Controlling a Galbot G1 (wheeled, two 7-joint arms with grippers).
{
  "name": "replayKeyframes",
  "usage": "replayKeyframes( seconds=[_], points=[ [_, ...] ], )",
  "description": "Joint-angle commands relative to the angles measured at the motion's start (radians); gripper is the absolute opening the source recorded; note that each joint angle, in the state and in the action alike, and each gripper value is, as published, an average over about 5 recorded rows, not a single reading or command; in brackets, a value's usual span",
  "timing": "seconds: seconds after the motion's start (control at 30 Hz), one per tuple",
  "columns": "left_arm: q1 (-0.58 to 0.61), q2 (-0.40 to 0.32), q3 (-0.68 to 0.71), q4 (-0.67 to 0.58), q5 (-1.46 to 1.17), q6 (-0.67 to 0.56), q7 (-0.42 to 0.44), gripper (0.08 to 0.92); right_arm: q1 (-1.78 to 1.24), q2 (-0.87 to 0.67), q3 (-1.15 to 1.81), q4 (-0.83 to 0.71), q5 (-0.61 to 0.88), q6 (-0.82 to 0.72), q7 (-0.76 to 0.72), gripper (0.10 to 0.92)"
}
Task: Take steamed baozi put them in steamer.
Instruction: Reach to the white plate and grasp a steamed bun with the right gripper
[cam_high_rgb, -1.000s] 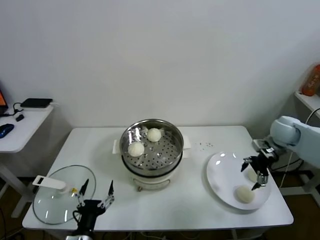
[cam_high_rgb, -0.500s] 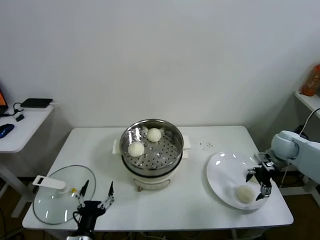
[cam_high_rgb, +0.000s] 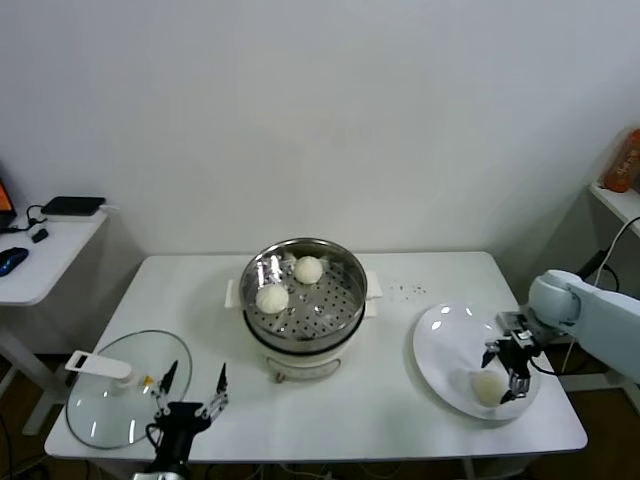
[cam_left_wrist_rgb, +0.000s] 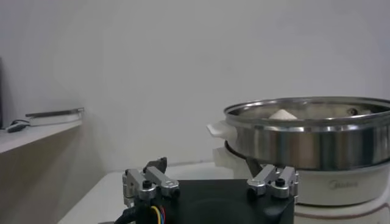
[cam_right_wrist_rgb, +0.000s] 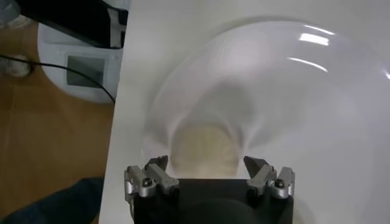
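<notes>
Glass lid (cam_high_rgb: 115, 388) beside idle left gripper (cam_high_rgb: 190, 385)

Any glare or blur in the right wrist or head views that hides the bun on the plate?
Right wrist view: bright glare streaks on the plate; the baozi between the right tool tips looks soft and smeared, its edges unclear. Head view: the same baozi is visible though partly covered by the tool; steamer wall shows reflections.
</notes>
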Motion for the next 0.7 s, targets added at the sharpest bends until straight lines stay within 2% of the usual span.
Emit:
replayKeyframes(
  seconds=[0.03, 0.2, 0.5, 0.7],
  points=[
    [-0.002, 0.001, -0.002, 0.004, -0.003, -0.001, 0.0, 0.823, -0.02, 0.021, 0.01, -0.015, -0.009, -0.003, 0.006, 0.823],
    [-0.005, 0.001, -0.002, 0.004, -0.004, 0.0, 0.0, 0.823, -0.02, 0.021, 0.009, -0.014, -0.011, -0.008, 0.0, 0.809],
    [-0.008, 0.001, -0.004, 0.007, -0.004, 0.001, -0.001, 0.823, -0.019, 0.016, 0.012, -0.013, -0.009, -0.008, -0.002, 0.665],
    [-0.009, 0.002, -0.003, 0.007, -0.004, 0.001, -0.001, 0.823, 0.026, 0.013, 0.011, -0.004, 0.009, -0.003, -0.008, 0.645]
  ],
)
